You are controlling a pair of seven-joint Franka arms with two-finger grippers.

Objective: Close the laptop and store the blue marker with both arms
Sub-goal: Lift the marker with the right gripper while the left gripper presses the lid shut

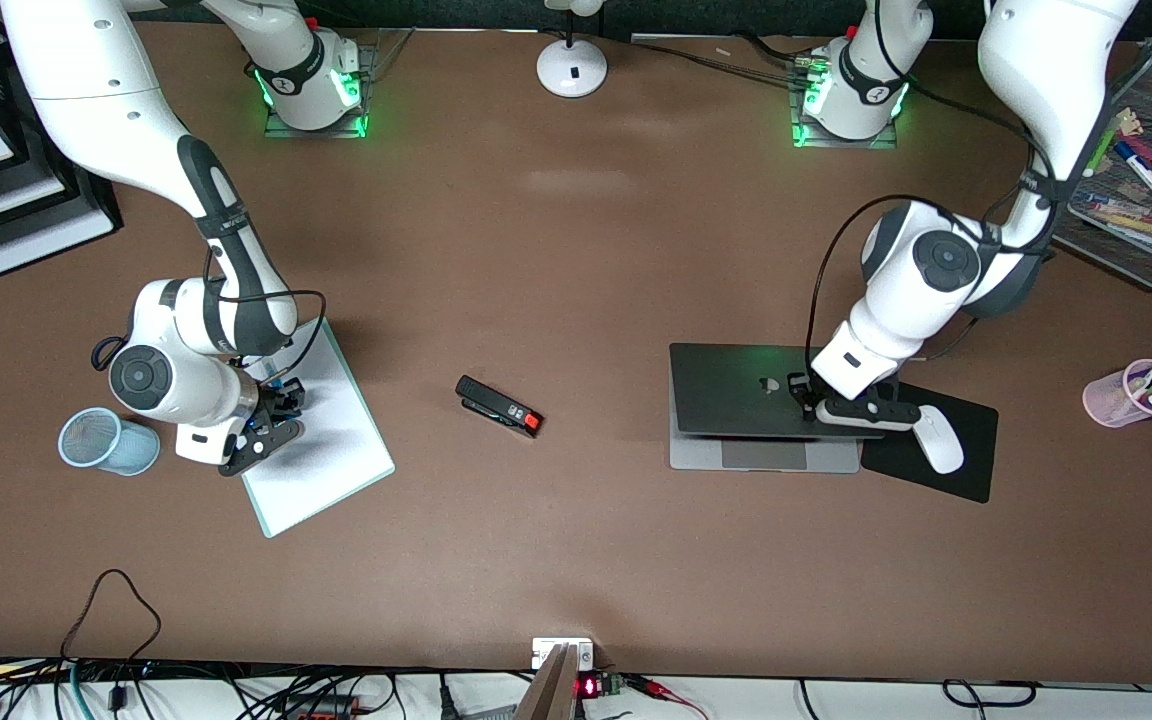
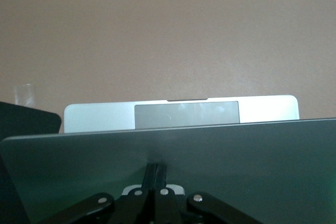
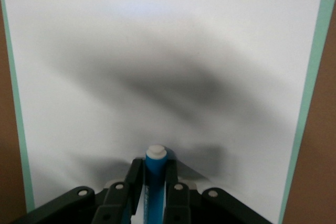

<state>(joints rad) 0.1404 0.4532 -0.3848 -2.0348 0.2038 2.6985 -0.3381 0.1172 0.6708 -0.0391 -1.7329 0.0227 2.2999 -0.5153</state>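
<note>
The slim silver-grey laptop (image 1: 766, 405) has its dark lid lowered nearly onto its base, and the left pincer (image 1: 808, 398), fingers pressed together, rests on the lid; it should push down gently and evenly. The bright-blue marker with a white end (image 3: 155, 174) is pinched in the right pincer (image 3: 155, 182) over the white paper clipboard (image 1: 321, 430), so I judge it should lift straight before going to the light-blue mesh cup (image 1: 101, 440) on the brown bench (image 1: 576, 560).

My right gripper (image 3: 155, 182) is pinching the blue marker (image 3: 154, 182), its white end pointing out over the white clipboard (image 3: 168, 51).
</note>
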